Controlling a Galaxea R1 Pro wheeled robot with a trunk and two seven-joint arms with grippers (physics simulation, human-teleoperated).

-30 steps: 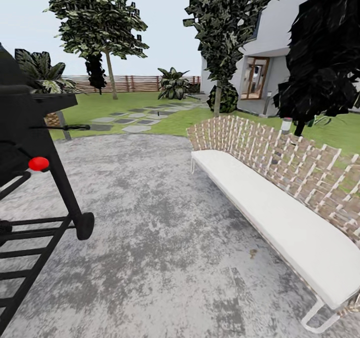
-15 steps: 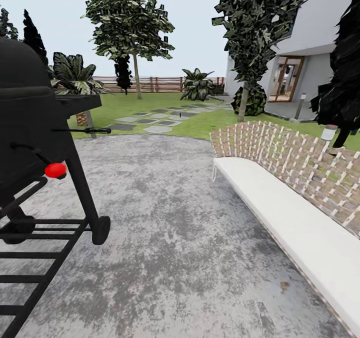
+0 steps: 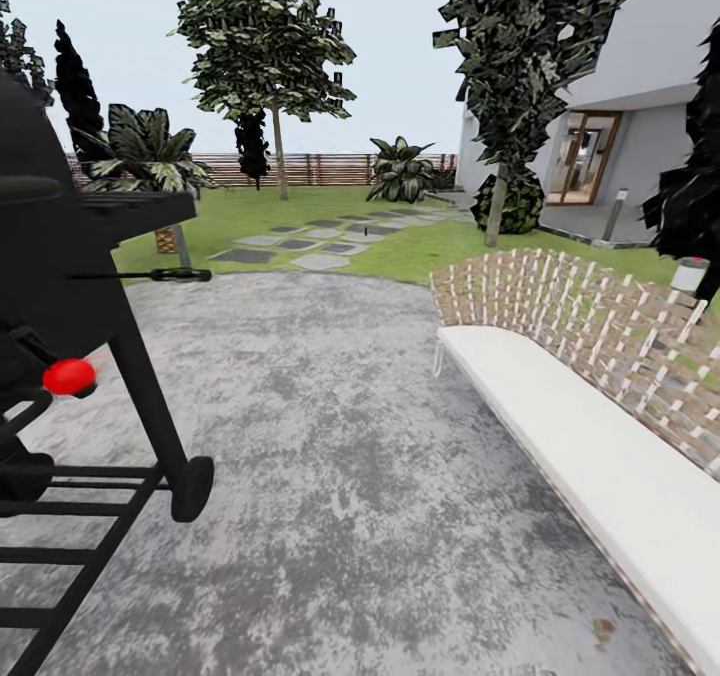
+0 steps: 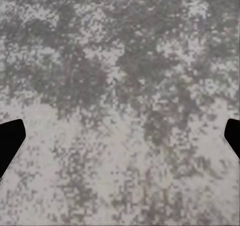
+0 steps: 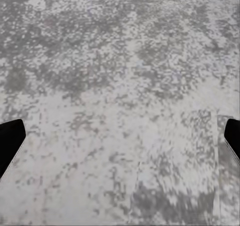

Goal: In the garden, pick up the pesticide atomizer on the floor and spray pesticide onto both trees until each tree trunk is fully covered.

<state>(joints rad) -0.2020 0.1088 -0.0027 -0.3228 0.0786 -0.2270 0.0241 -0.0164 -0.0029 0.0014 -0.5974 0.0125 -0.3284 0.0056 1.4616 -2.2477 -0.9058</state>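
Patio floor (image 3: 340, 476): mottled grey paving, spread across the foreground of the head view and under both wrist views.

Barbecue grill (image 3: 60, 286): black, wheeled, stood at the robot's left on the paving; red knob (image 3: 68, 376) on its front; one wheel (image 3: 192, 488) rested on the floor.

Garden seat (image 3: 590, 456): long, white cushion, woven lattice back, stood at the right edge of the paving. It carried nothing, so the term bench is left unused.

Garden (image 3: 260, 211): green lawn beyond the paving, crossed by grey stepping stones (image 3: 300, 246), closed at the far side by a slatted wooden fence (image 3: 320, 168). White house (image 3: 620, 136) at the right.

Trees: one leafy tree (image 3: 278, 146) stood on the lawn near the fence; another (image 3: 497, 196) stood beside the house. Short palms (image 3: 402, 171) near the fence.

Pesticide atomizer: location could not be told.

Left pincer (image 4: 120, 138): dark fingertips (image 4: 10, 141) at opposite edges of the left wrist view, spread wide, nothing between them, above bare paving.

Right pincer (image 5: 120, 138): fingertips (image 5: 10, 141) likewise set wide apart, holding nothing, above bare paving.
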